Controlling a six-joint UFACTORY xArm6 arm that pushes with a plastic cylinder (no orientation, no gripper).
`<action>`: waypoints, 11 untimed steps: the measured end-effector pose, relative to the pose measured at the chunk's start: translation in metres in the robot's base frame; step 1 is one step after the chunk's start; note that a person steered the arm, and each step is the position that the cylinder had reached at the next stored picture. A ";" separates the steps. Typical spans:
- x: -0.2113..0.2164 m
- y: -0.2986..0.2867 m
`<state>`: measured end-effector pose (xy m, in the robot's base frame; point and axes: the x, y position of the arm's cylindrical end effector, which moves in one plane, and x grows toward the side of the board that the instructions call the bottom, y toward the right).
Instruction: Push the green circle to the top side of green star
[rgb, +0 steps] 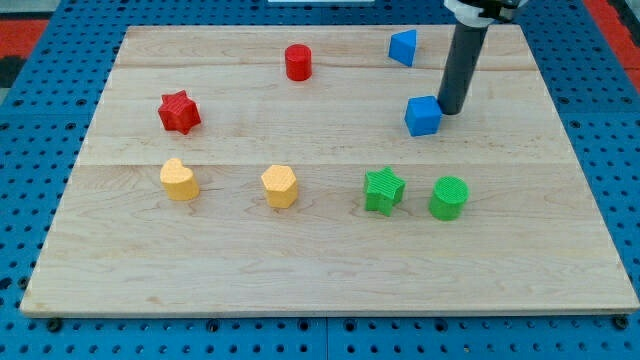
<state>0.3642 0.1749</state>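
- We see a pale wooden board lying on a blue perforated surface, with eight small coloured blocks spread over it.
- Our tool is a straight dark rod; it has no jaws to spread or press together, and it pinches nothing. My tip rests on the board at the view's upper right.
- My tip stands just beside the blue cube-like block, on that block's right; whether they touch, we cannot tell.
- The ribbed green circle block sits in the lower right part of the board, well below my tip.
- The green star block lies just to the left of the green circle, the two near each other but apart, at about the same height in the view.
- A second blue block, angular in shape, sits near the board's top edge, left of the rod.
- A red cylinder block stands at top centre, and a red star block lies to the left.
- Two yellow blocks occupy the lower left: a rounded, heart-like one and a hexagonal one.
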 end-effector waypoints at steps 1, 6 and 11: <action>0.102 0.028; 0.106 -0.021; 0.105 -0.053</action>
<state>0.4697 0.1217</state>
